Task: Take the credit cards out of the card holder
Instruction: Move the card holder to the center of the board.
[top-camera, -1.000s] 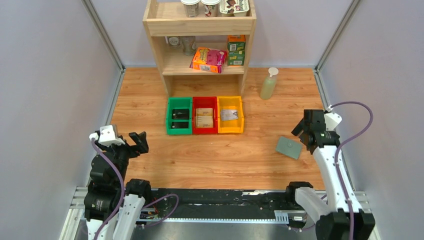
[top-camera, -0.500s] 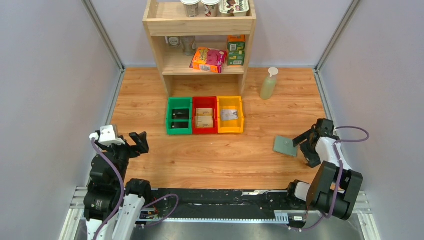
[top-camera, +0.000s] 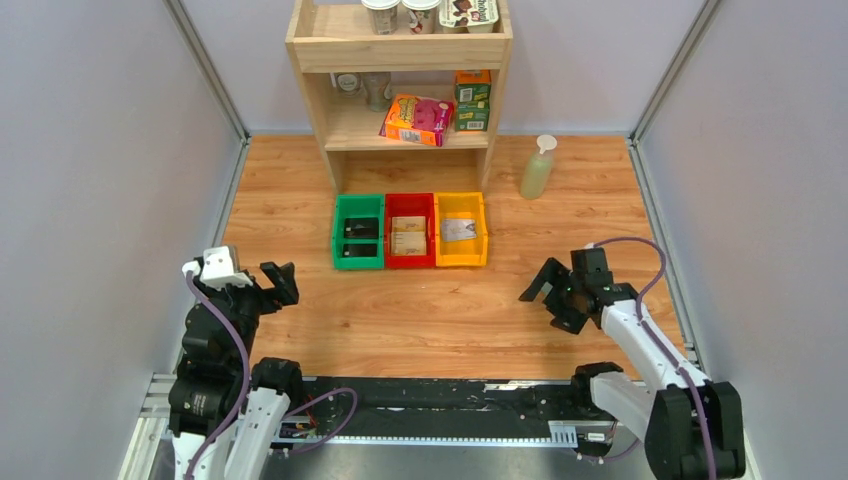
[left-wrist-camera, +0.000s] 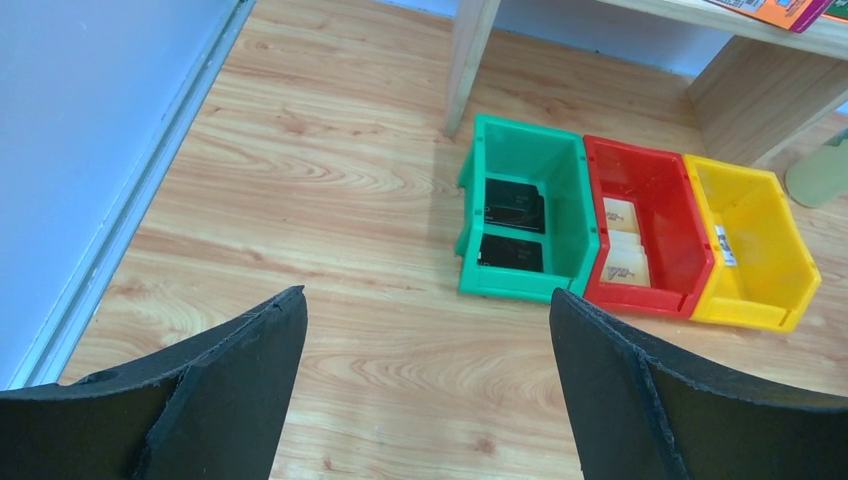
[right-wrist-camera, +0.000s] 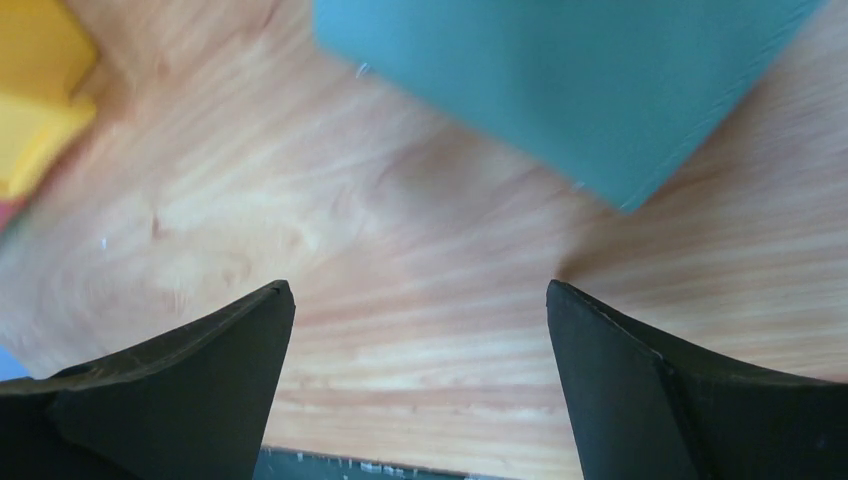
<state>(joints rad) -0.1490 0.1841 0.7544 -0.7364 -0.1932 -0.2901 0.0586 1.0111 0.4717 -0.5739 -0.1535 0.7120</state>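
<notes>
The card holder (right-wrist-camera: 570, 80) is a flat grey-green square lying on the wood, filling the top of the right wrist view. It lies apart from my right gripper (right-wrist-camera: 418, 290), which is open and empty. From above, my right gripper (top-camera: 545, 306) is low over the floor at the right, and its body hides the holder. Two black credit cards (left-wrist-camera: 513, 205) lie in the green bin (left-wrist-camera: 478, 180). My left gripper (left-wrist-camera: 425, 300) is open and empty, far left (top-camera: 281, 283).
Green, red (top-camera: 410, 258) and yellow (top-camera: 461, 258) bins stand in a row in front of a wooden shelf (top-camera: 400, 50) holding boxes and cups. Pale cards lie in the red and yellow bins. A soap bottle (top-camera: 537, 170) stands at the back right. Walls close both sides.
My right arm has swung in from the right wall, dropped low and moved left over the card holder, which now no longer shows from above. The left arm has barely moved.
</notes>
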